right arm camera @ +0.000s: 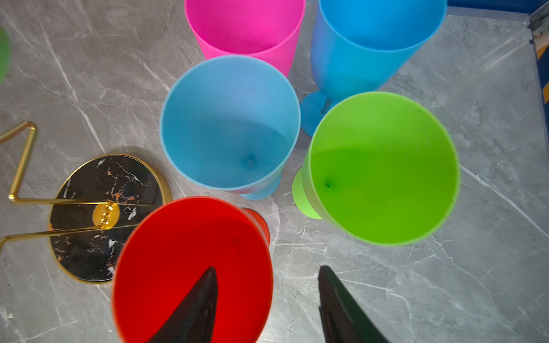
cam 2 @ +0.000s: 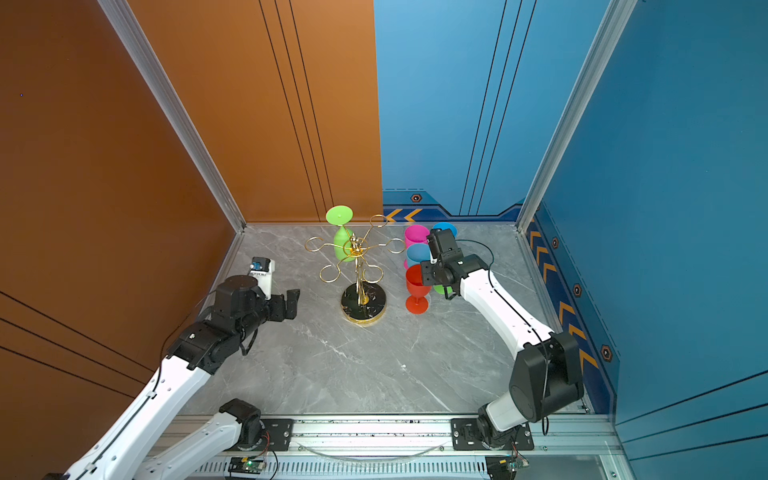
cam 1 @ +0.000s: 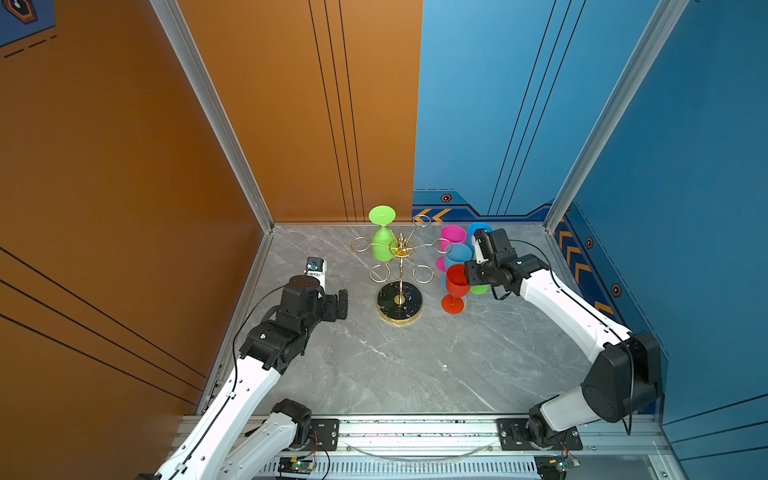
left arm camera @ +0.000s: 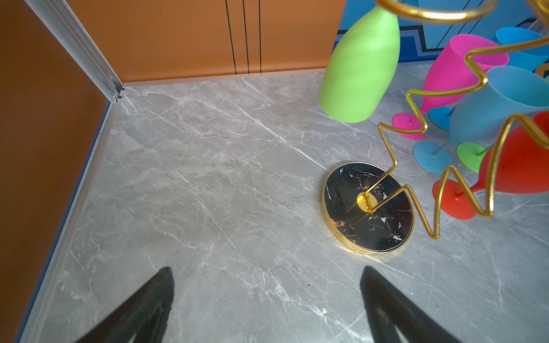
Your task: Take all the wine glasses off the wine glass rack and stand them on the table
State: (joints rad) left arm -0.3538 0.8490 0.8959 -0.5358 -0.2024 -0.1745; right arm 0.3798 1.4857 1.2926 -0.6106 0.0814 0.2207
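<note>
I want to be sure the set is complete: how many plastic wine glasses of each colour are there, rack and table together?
Green plastic wine glasses: 2 (one hangs on the gold wire rack)
Blue plastic wine glasses: 2
Pink plastic wine glass: 1
Red plastic wine glass: 1
Total: 6

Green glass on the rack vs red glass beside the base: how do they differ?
The hanging green glass is upside down, foot up, in a loop of the rack; the red glass stands upright on the table. No tool is near the hanging green glass; the open right tool straddles the red glass's rim. Both are opaque stemmed glasses.
</note>
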